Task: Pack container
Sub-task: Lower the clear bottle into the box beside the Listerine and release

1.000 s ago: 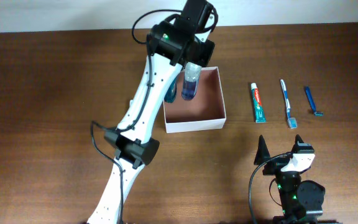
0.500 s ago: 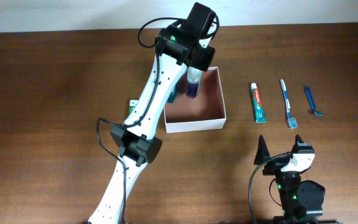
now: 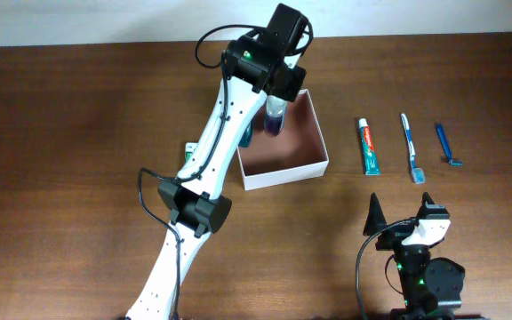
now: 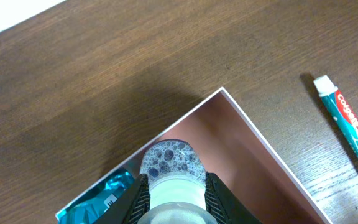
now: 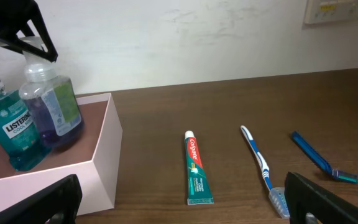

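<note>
— Brown wooden tabletop [image 3: 78, 133], white wall at the back. Where is your container [image 3: 284, 175]?

— In the middle, right under your left claw [image 4: 174, 205]. That claw is easing open around the cap of the purple bottle [image 3: 275, 120]. The bottle hangs upright, bottom down in the far left corner, just beside the teal bottle [image 5: 11, 134].

— What comes next?

— I think you let go there. Your right claw [image 3: 398, 233] is spread wide, holding nothing. It is nearer the toothpaste [image 3: 369, 147], toothbrush [image 3: 411, 148] and razor [image 3: 446, 145], lying right of the container, pointing front to back.
</note>
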### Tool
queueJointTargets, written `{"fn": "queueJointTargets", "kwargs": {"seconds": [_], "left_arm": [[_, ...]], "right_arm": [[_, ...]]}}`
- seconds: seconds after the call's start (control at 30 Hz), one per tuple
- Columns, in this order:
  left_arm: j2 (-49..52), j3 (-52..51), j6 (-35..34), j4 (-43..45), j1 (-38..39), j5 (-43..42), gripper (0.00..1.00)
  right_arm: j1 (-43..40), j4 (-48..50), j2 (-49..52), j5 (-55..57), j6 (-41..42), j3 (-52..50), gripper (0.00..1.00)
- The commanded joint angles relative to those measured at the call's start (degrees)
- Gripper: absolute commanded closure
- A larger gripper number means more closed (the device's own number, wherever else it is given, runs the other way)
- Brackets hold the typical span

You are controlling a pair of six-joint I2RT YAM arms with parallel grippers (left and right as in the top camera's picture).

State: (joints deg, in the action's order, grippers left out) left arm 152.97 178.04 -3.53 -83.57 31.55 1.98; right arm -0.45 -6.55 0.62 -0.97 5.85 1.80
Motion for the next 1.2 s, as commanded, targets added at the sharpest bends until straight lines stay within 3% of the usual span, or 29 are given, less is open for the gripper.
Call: {"fn": "queueJointTargets", "kwargs": {"seconds": [0.0,0.3,0.8,0.87,1.17], "left_arm": [[-1.03,0.81,0.35,-0.61,0.17,0.90,0.70],[-1.03,0.81,0.31,-3.85,0.17,6.91,0.71],[-1.03,0.81,-0.13,-3.98,-1.03,6.86,0.69],[-1.03,0.81,-0.13,-3.74,-1.03,6.86,0.56],[-1.03,0.81,-0.11,-3.32,-1.03,6.86,0.51]], "right_arm": [[-0.48,-0.02,-0.44,-0.31,-0.07,-0.48,0.01],[-0.48,-0.02,-0.44,-0.31,-0.07,-0.48,0.01],[-0.48,-0.02,-0.44,-0.31,-0.07,-0.48,0.02],[-0.48,-0.02,-0.44,-0.31,-0.07,-0.48,0.02],[-0.48,-0.02,-0.42,-0.31,-0.07,-0.48,0.02]]}}
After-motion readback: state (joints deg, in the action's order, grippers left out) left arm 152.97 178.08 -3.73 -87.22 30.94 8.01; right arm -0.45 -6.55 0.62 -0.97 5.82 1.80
